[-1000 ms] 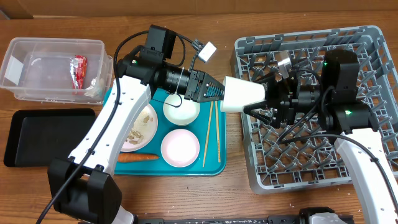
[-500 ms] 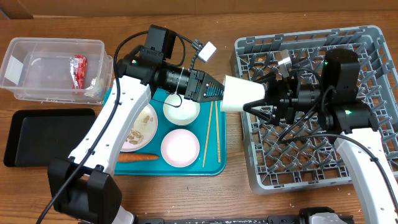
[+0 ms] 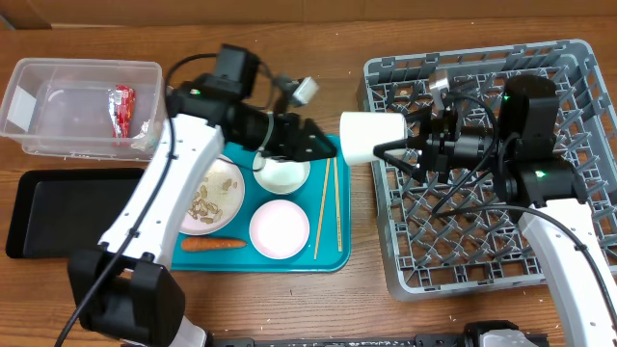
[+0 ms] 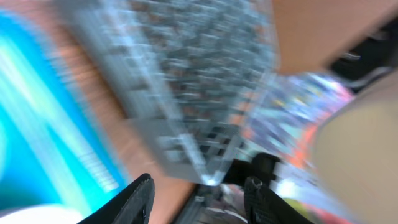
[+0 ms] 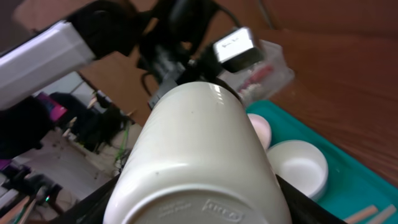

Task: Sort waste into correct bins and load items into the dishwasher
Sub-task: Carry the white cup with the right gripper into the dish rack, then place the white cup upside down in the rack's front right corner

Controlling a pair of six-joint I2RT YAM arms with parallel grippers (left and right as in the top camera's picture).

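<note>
Overhead, one cup (image 3: 369,138), two bowls (image 3: 280,229), two chopsticks (image 3: 325,207)

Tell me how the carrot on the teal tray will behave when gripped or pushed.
The carrot looks straight and solid, so it is probably stiff, not floppy. Its round tapered body lying flat on the teal tray would likely roll or swing if nudged sideways.

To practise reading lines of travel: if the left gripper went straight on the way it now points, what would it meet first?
Most likely the grey dish rack, ahead of the open left gripper. Their relative height is unclear from overhead.
</note>
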